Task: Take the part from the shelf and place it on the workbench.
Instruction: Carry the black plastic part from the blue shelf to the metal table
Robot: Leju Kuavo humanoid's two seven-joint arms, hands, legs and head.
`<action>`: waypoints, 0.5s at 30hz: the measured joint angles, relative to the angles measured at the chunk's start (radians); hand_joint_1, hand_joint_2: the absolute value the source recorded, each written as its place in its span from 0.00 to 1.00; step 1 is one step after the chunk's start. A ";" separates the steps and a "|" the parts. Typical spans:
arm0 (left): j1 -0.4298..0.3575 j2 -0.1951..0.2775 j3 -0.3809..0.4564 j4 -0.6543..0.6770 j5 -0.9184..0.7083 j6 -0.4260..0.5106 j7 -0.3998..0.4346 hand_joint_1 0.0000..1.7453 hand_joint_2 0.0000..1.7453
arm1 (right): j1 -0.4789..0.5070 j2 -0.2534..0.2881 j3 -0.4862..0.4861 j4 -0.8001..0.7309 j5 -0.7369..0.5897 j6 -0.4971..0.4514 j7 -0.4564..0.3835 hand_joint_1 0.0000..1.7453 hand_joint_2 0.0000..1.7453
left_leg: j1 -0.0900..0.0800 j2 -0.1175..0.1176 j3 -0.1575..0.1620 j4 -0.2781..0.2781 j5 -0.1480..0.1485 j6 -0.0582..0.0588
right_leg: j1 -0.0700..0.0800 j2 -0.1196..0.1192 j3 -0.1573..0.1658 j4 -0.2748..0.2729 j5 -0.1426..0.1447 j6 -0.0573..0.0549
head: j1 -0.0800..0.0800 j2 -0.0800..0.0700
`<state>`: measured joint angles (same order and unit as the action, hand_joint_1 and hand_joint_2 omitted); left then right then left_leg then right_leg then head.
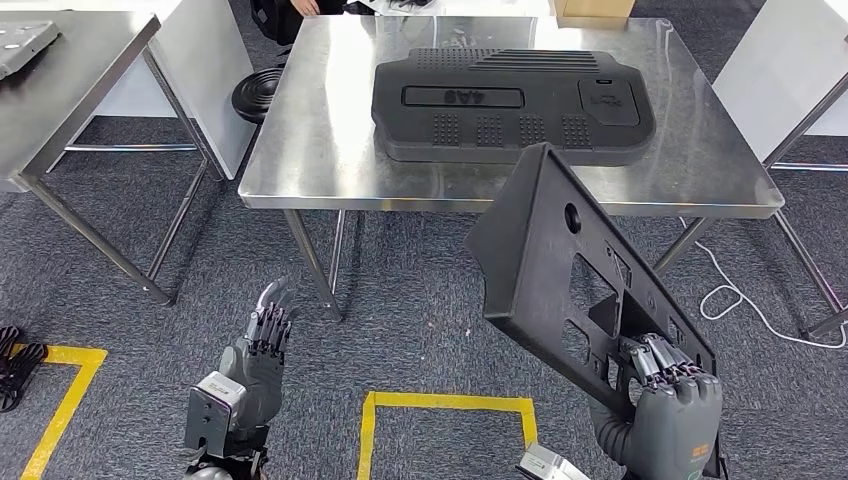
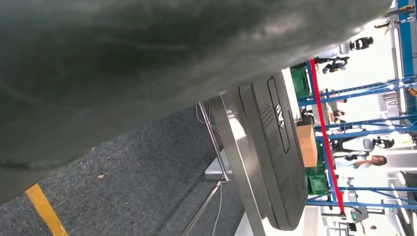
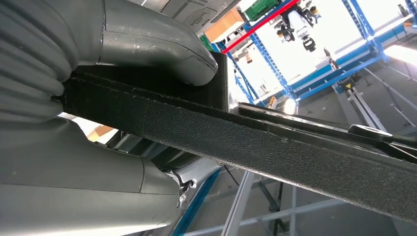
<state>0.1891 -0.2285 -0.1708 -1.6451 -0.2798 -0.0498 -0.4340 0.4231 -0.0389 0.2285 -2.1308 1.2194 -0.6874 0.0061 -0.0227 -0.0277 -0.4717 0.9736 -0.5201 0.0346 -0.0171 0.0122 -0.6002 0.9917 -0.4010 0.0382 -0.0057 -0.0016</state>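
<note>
My right hand grips the lower end of a black plastic panel part, held tilted upright over the floor in front of the steel workbench. In the right wrist view the thumb presses on the edge of the black part. My left hand hangs low at the left, fingers slightly curled and close together, holding nothing. In the left wrist view the hand's grey cover takes up most of the picture.
A large black ribbed cover marked 4A8 lies on the workbench; the cover also shows in the left wrist view. A second steel table stands at the left. Yellow floor tape marks squares on the grey carpet. A white cable trails at the right.
</note>
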 joint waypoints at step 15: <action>-0.004 0.000 -0.001 0.005 0.018 -0.019 0.000 0.00 0.00 | -0.001 -0.001 0.000 0.004 0.004 0.000 0.005 1.00 1.00 | 0.000 0.000 0.000 0.000 0.000 0.000 | 0.000 0.000 0.000 0.000 0.000 0.000 | 0.000 0.000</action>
<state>0.1852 -0.2285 -0.1718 -1.6399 -0.2615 -0.0684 -0.4341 0.4224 -0.0397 0.2285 -2.1269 1.2234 -0.6874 0.0110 -0.0231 -0.0276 -0.4716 0.9736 -0.5203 0.0348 -0.0172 0.0122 -0.6002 0.9917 -0.4010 0.0382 -0.0057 -0.0017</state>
